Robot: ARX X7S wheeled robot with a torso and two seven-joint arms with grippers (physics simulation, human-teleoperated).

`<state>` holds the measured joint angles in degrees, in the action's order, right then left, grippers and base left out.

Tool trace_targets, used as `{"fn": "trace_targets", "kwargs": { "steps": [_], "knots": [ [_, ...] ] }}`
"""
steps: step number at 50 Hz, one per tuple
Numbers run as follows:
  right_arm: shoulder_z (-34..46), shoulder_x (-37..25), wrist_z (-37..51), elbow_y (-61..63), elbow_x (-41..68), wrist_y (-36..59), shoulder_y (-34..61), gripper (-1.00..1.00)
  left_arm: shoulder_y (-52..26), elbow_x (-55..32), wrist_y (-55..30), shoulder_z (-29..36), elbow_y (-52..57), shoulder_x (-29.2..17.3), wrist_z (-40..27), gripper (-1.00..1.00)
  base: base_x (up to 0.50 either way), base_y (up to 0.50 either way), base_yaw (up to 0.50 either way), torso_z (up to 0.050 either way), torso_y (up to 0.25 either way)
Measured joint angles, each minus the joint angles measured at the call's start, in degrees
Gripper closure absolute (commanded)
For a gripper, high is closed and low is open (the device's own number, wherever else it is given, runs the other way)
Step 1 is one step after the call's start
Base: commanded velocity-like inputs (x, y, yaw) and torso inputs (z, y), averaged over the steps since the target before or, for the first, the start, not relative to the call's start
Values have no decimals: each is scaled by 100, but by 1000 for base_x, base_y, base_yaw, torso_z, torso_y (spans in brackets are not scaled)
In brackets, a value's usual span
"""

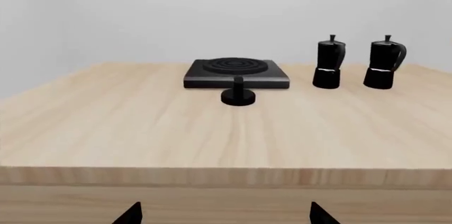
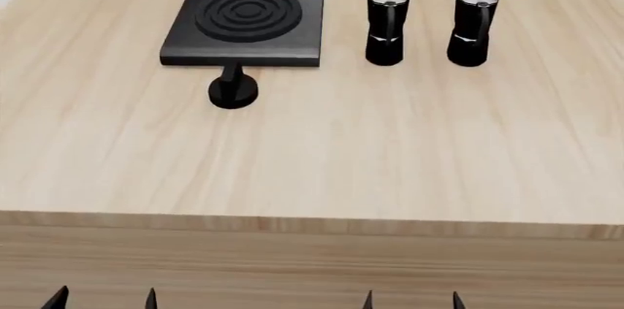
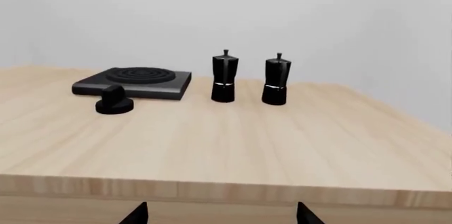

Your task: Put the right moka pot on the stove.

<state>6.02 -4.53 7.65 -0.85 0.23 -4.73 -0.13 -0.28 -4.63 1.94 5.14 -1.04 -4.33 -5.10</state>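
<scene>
Right moka pot (image 2: 472, 25) stood in the upper right of the head view, upright on the wooden counter (image 2: 390, 148), just beside its identical twin, the left moka pot (image 2: 386, 24), the two near each other but apart. To the left of the pair, in the upper part of the frame, lay the stove (image 2: 244, 25), its burner rings bare, with the round black dial knob (image 2: 233, 90) just in front of its near edge.

Both grippers were at the bottom edge of the head view, below the counter's front lip and well apart from everything on it. We saw only the dark fingertips of the left gripper (image 2: 102, 299) and the right gripper (image 2: 411, 299); each pair was spread with a clear gap and had hold of nothing.

We judged the task not yet begun. The chief risk was mistaking the look-alike pots, since only position tells them apart. Reaching in between them could also knock the left pot over. A slim, glossy, faceted body might slip or tilt in the grasp, and the carry toward the stove passes right by the twin.
</scene>
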Motion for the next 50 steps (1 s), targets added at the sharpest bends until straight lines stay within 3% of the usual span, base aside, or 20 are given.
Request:
{"fn": "trace_targets", "kwargs": {
  "steps": [14, 50],
  "knots": [
    [120, -98, 158, 34, 13, 29, 15, -100, -3, -91, 41, 101, 3, -90, -116, -100, 0, 0, 0, 50, 0],
    [303, -290, 403, -38, 181, -69, 55, -100, -18, -246, 161, 340, -23, -281, -337, -100, 125, 0, 0, 0, 0]
  ]
}}
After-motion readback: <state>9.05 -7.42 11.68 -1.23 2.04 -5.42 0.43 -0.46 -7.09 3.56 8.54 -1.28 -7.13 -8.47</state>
